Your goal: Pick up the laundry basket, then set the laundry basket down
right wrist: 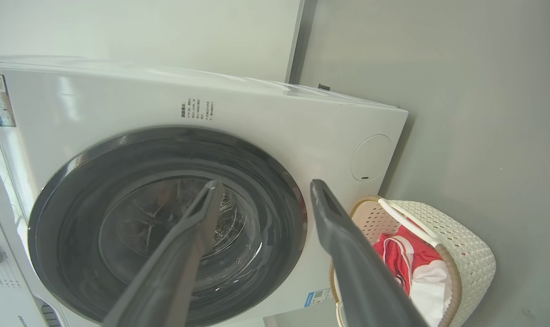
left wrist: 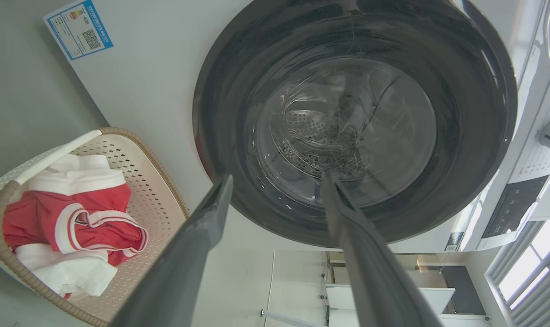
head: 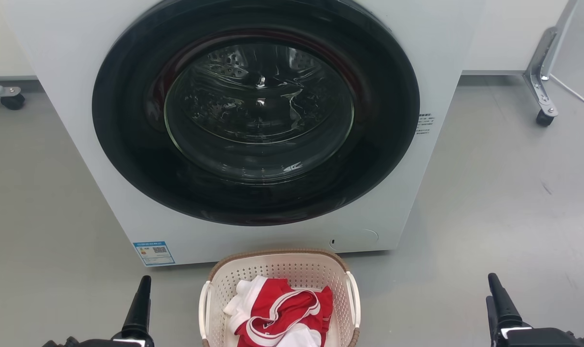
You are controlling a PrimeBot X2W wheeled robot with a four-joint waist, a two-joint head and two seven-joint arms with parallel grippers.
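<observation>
**Stance before the washing machine [head: 446,58]: laundry basket [head: 277,253] centred on the floor [head: 489,217]**

We hold our left hand [left wrist: 277,180] low, fingers spread, pointing at the machine, touching nothing. Bare floor separates it from the basket, which sits just before the machine's front, a red-and-white garment [head: 282,308] inside. Well right, our right hand [right wrist: 265,184] is likewise spread and empty.
</observation>
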